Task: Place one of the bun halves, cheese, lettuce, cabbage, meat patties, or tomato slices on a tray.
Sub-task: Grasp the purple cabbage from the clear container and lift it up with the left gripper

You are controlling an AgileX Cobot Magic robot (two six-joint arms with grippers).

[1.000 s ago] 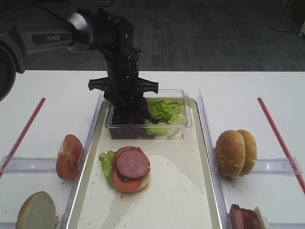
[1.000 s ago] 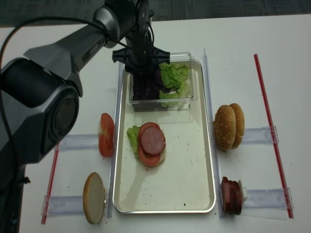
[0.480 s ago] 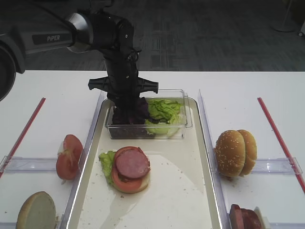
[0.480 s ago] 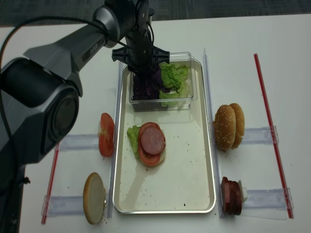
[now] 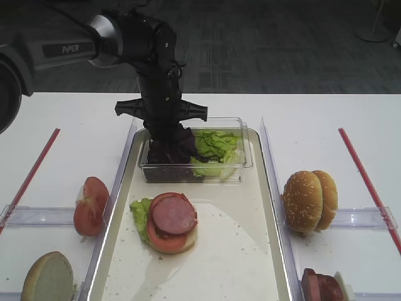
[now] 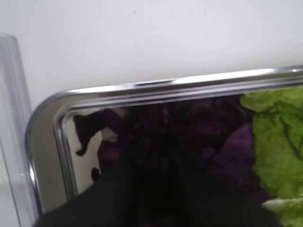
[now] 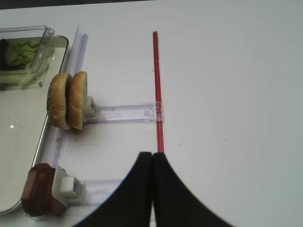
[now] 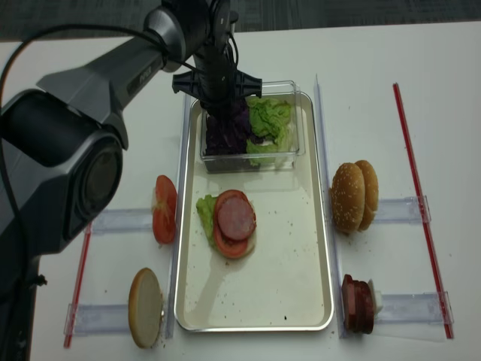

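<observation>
Dark purple cabbage beside light green lettuce; cream, speckled tray with silver rim; golden sesame bun halves; seemingly black left tool.

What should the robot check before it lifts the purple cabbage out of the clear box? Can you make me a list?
1. Left gripper is down in the cabbage: ok, its jaws are buried in the purple shreds.
2. Jaws really pinching some cabbage: cannot tell, the shreds hide the tips in every view.
3. Lettuce not caught too: ok, it lies beside the gripper, to the right.
4. Clear box sits flat on the tray: ok.
5. Drop spot ready: ok, the stack with the meat patty on top is uncovered on the tray.
6. Right gripper out of the way: ok, shut and over bare table.
</observation>
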